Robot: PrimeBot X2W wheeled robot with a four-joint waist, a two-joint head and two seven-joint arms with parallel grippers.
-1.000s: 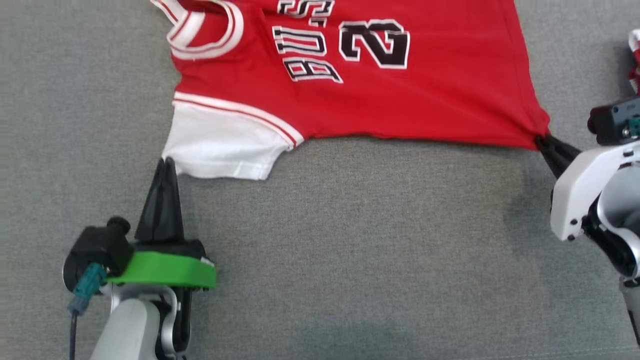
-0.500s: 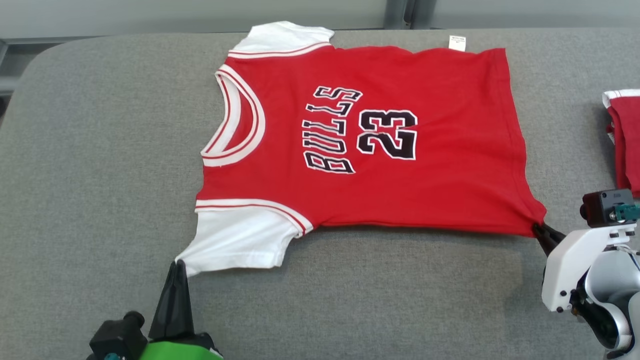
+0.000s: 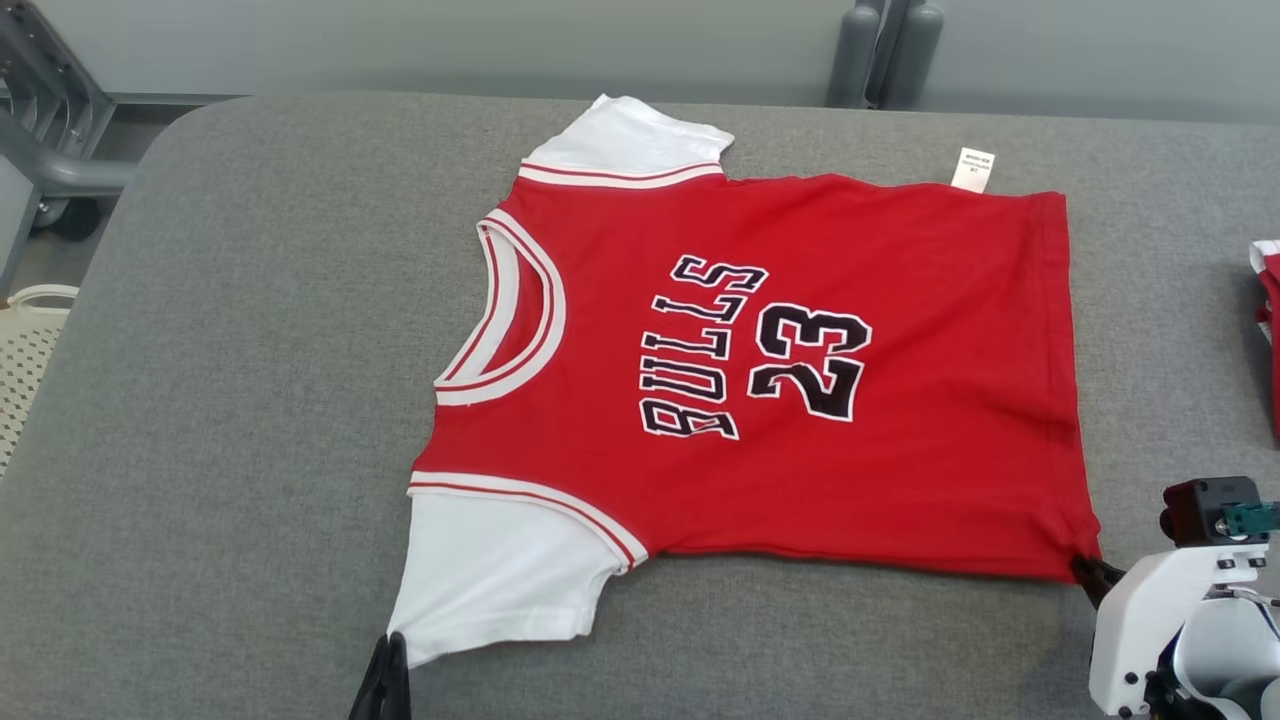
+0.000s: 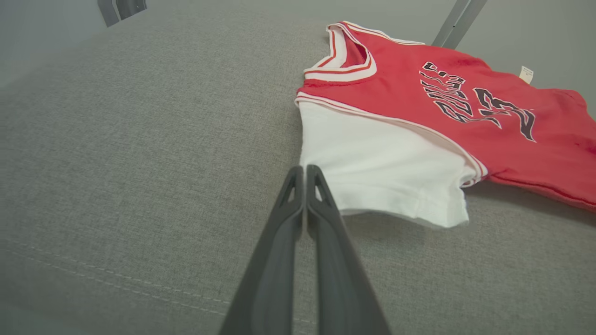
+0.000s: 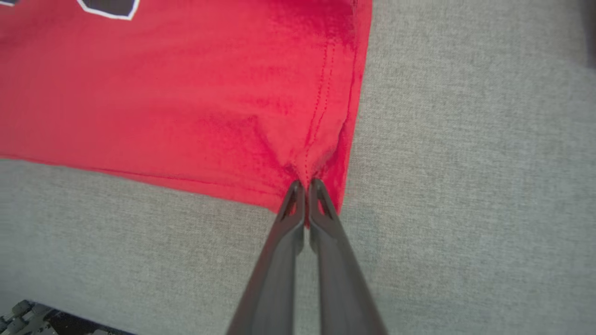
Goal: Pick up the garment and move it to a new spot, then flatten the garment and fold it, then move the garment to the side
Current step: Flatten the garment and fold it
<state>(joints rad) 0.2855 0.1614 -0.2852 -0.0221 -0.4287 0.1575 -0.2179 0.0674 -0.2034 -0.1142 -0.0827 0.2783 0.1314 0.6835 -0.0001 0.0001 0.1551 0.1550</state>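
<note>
Right claw point(image 5: 306, 184) is clamped on a hem corner of the jersey point(image 3: 930, 480), which lies flat on the pad point(image 3: 250, 380) ahead and left of it. Left claw point(image 4: 305, 168) is closed, tips pinching the sleeve point(image 4: 382, 177) corner.

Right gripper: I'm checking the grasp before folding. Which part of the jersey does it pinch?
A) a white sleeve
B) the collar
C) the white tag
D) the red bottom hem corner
D: the right gripper is shut on the hem corner of the jersey, red cloth puckering at its tips.
</note>
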